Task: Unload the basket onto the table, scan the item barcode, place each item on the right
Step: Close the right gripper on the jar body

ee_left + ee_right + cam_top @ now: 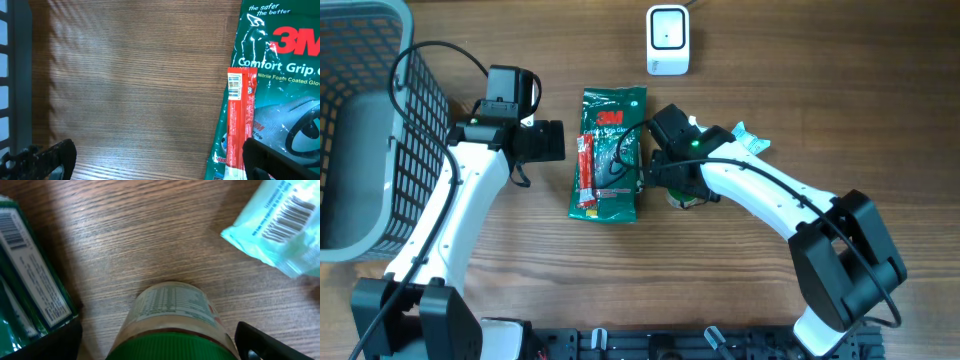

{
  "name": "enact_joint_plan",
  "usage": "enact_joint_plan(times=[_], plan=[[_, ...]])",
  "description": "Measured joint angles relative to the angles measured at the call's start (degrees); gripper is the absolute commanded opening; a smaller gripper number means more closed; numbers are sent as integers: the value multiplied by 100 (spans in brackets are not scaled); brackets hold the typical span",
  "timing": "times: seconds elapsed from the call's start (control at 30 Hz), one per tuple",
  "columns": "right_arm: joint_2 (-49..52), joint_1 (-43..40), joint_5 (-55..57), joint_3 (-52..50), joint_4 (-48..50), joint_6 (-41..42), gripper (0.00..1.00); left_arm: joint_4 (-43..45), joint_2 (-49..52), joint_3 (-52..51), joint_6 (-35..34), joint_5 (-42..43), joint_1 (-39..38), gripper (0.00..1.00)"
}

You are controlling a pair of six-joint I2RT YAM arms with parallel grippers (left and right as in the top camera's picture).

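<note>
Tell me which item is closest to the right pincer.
The green-lidded jar: it sits between the fingers of the open right pincer. The 3M glove pack and the pale teal packet lie off to either side, outside them.

Wooden table (770, 90) bears basket (415, 130), scanner (668, 38), glove packet (615, 120), green-lidded jar (172, 310), pale pouch (280, 225)

a green 3m glove package (285, 75) was seen near the middle of the wooden table (135, 90), with a red stick packet (239, 130) laid on it, its barcode (234, 86) turned upward. a grey basket wall (15, 75) was shown at far left. the left gripper (155, 160) was held wide apart above bare wood.
</note>
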Motion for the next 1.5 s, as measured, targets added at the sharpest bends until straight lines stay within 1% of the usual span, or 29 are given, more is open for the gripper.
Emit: enact_joint_plan(times=[0.13,0.23,0.4,0.43,0.53,0.57,0.6,0.67,0.73,1.17,1.3,1.5], plan=[[0,0,-11,66,-282,-555,83,0,0,0,0,0,0,100],[0,0,-28,286,-560,-828,81,0,0,0,0,0,0,100],[-11,0,-28,570,-634,-1222,71,0,0,0,0,0,0,100],[-11,0,-28,579,-632,-1333,71,0,0,0,0,0,0,100],[-11,0,-28,579,-643,-1620,71,0,0,0,0,0,0,100],[-11,0,-31,579,-645,-1679,74,0,0,0,0,0,0,100],[-11,0,-35,579,-645,-1768,80,0,0,0,0,-2,0,100],[-11,0,-46,579,-649,-1897,88,0,0,0,0,0,0,100],[-11,0,-46,579,-656,-1974,99,0,0,0,0,0,0,100],[17,0,-164,579,-835,-1895,100,0,0,0,0,0,0,100],[131,0,-177,579,-833,-1838,91,0,0,0,0,0,0,100],[195,0,-179,579,-828,-1792,88,0,0,0,0,0,0,100]])
